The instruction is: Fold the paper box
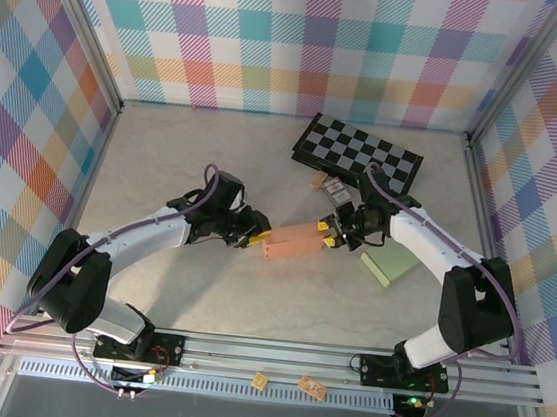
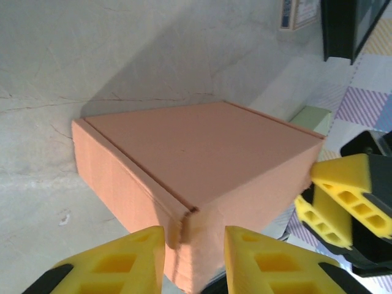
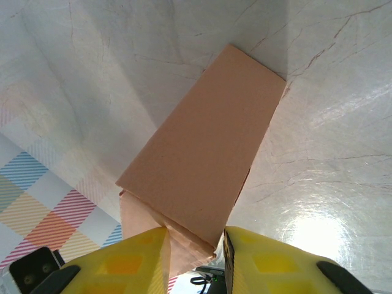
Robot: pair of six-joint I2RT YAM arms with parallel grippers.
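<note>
Currently the box (image 1: pixel 293 240) is held up off the table (image 1: pixel 215 151), near mid-table, closed, with its long axis running left to right between the two arms. It is salmon-coloured cardboard; the lid seam shows along one top edge in the left wrist view (image 2: pixel 202 177).

Left gripper (image 1: pixel 252 234): positioned at the left end of the box. In the left wrist view its fingers (image 2: pixel 122 263) stand partly apart, with one corner of the box in the gap between them (image 2: pixel 195 263). Whether the pads press on the cardboard cannot be told.

Right gripper (image 1: pixel 331 237): positioned at the right end of the box. In the right wrist view (image 3: pixel 196 260) the jaws are narrowed onto the near end of the box (image 3: pixel 208 165); the cardboard fills the gap and meets both fingers (image 3: pixel 131 263). This gripper also appears at the right edge of the left wrist view (image 2: pixel 343 196), against the far corner of the box.

Other items: a checkerboard (image 1: pixel 358 152) lies at the back right of the table. A green pad (image 1: pixel 388 268) lies beside the right arm, apart from the box.
</note>
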